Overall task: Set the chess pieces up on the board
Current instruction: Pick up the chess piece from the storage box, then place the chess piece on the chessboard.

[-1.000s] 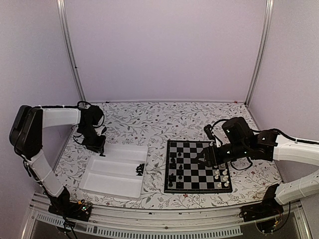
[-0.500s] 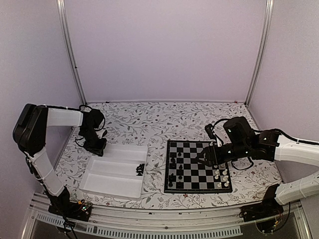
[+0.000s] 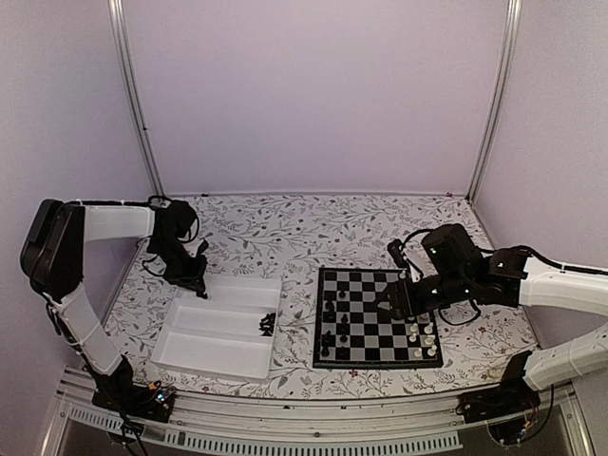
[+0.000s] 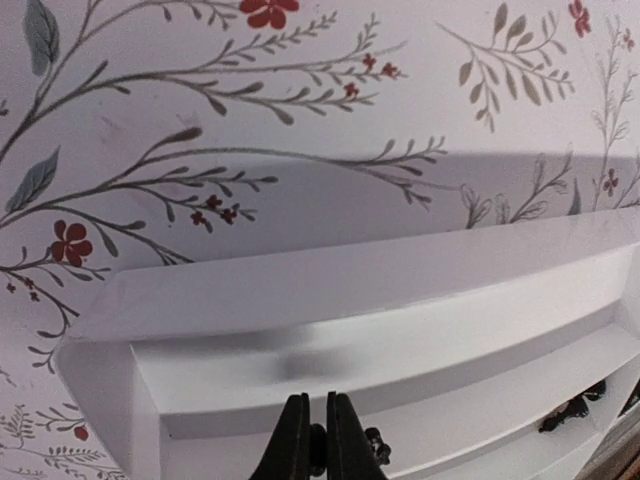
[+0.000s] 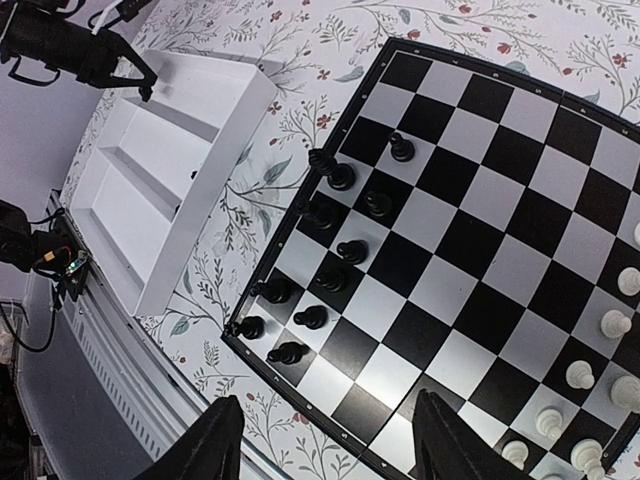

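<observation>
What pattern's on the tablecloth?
The tablecloth is white with leafy grey sprigs and small red flowers, clearest in the left wrist view.

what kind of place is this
Probably a robotics lab test cell: plain lilac walls framed by aluminium posts, two white-and-black robot arms bolted to a metal rail, and a floral-covered table holding a small black-and-white chequered chessboard.

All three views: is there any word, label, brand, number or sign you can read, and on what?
None: no legible text in any view.
The board has only pale dots along its border, no letters or numbers; the white tray and the flowered tablecloth are unmarked.
</observation>
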`<state>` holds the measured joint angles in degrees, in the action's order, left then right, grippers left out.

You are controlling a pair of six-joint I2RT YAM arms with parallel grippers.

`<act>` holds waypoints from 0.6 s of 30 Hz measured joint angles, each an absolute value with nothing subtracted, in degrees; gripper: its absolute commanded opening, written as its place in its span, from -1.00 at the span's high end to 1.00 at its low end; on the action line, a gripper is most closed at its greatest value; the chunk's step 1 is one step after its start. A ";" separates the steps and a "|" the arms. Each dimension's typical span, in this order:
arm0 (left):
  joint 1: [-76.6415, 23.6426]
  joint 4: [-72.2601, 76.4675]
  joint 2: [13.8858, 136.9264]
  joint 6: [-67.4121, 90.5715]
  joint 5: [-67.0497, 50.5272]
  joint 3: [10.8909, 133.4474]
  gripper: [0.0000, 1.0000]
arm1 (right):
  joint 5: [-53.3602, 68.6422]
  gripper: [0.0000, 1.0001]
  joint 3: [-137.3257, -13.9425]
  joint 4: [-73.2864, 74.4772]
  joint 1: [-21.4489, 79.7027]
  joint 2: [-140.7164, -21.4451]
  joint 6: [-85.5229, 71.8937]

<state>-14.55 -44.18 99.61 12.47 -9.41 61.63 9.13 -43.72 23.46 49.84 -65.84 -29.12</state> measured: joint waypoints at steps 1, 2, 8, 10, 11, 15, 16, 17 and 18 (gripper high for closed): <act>-14.55 -44.21 99.37 12.69 -10.17 62.13 0.88 | 9.15 -0.21 -43.72 23.44 49.84 -66.15 -29.10; -14.55 -44.27 99.18 12.91 -10.87 62.70 0.88 | 9.21 -0.21 -43.72 23.44 49.84 -66.41 -29.08; -14.55 -44.99 98.85 13.10 -11.81 64.88 0.89 | 9.41 -0.20 -43.72 23.35 49.84 -67.33 -28.67; -14.55 -45.34 98.83 13.10 -11.86 64.90 0.89 | 9.56 -0.20 -43.72 23.27 49.84 -67.37 -28.56; -14.55 -45.60 98.83 13.10 -12.19 64.90 0.88 | 9.61 -0.20 -43.72 23.20 49.84 -67.42 -28.49; -14.55 -45.71 98.83 13.54 -14.83 64.90 0.87 | 9.78 -0.20 -44.03 22.96 49.84 -68.42 -27.73; -14.57 -45.67 98.83 13.78 -15.62 64.90 0.87 | 9.80 -0.20 -44.64 22.96 49.84 -69.23 -27.33; -14.57 -45.60 98.83 14.00 -16.29 64.90 0.87 | 9.82 -0.20 -45.23 22.74 49.84 -69.97 -27.05; -14.59 -45.47 98.83 14.28 -16.97 64.88 0.87 | 9.87 -0.20 -46.24 22.37 49.84 -71.16 -26.79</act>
<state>-14.59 -45.47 98.83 14.28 -16.97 64.88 9.87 -46.24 22.37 49.84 -71.16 -26.79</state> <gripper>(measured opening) 0.066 0.601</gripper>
